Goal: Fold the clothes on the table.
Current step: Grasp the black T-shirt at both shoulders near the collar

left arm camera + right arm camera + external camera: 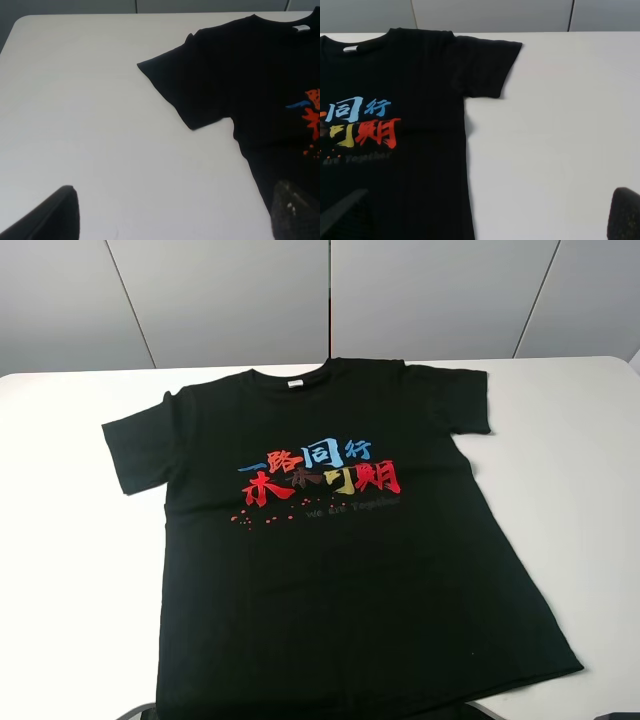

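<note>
Left gripper (pixel 175 190): jaws spread wide, nothing between them. One dark finger (pixel 55 215) hangs over the large plain white flat table (pixel 75 100), out past the sleeve side of the black short-sleeved cotton T-shirt (pixel 250 75). The other finger (pixel 295 212) sits over the T-shirt's side edge. It does not touch the cloth.

Right gripper (pixel 492 195): also wide open and empty. One finger (pixel 342 212) is over the T-shirt's body, below the print. The other (pixel 625 215) is over bare table, well clear of the T-shirt's side seam. No contact here either.

T-shirt: lies flat on the table, front up, collar toward the far edge, hem toward the near edge and partly cut off by the high view.
- Left sleeve (pixel 140 445) spread out flat, angled away from the body.
- White neck label (pixel 295 383) shows inside the collar.
- Chest print (pixel 320 472): blue characters above, red and yellow below, red specks trailing toward the left sleeve, a faint grey line of lettering underneath.
- Right sleeve (pixel 465 395) spread flat, close to the far edge.
- Body widens toward the hem, with shallow wrinkles only.
</note>
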